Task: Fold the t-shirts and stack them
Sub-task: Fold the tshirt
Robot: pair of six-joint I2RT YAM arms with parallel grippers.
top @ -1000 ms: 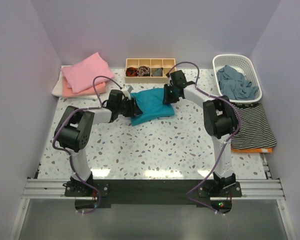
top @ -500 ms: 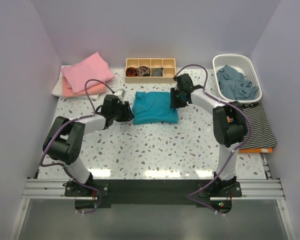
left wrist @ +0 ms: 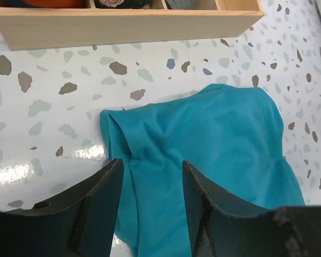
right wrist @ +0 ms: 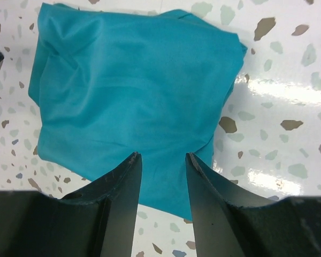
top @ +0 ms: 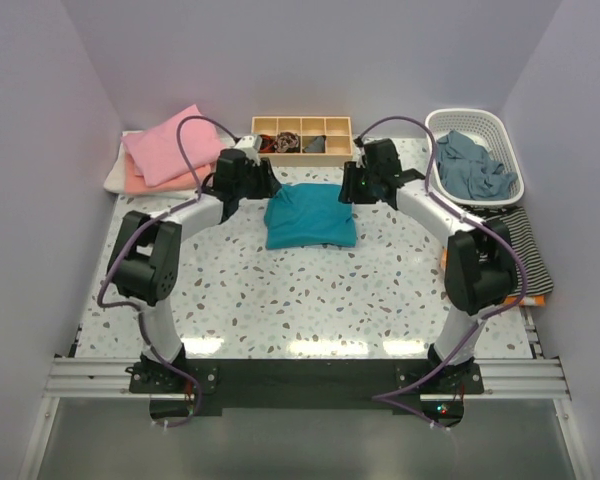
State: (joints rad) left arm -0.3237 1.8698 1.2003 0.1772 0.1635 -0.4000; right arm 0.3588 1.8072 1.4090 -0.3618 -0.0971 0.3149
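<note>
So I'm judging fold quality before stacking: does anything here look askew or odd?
The teal t-shirt is folded but lopsided and puffy, its edges uneven rather than square. The pink t-shirt lies turned askew on the peach t-shirt beneath it. Nothing looks spilled or damaged.

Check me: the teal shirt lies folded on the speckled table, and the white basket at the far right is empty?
Not empty: the white basket holds crumpled grey-blue clothes, as the top view shows. The teal shirt does lie folded on the speckled table.
</note>
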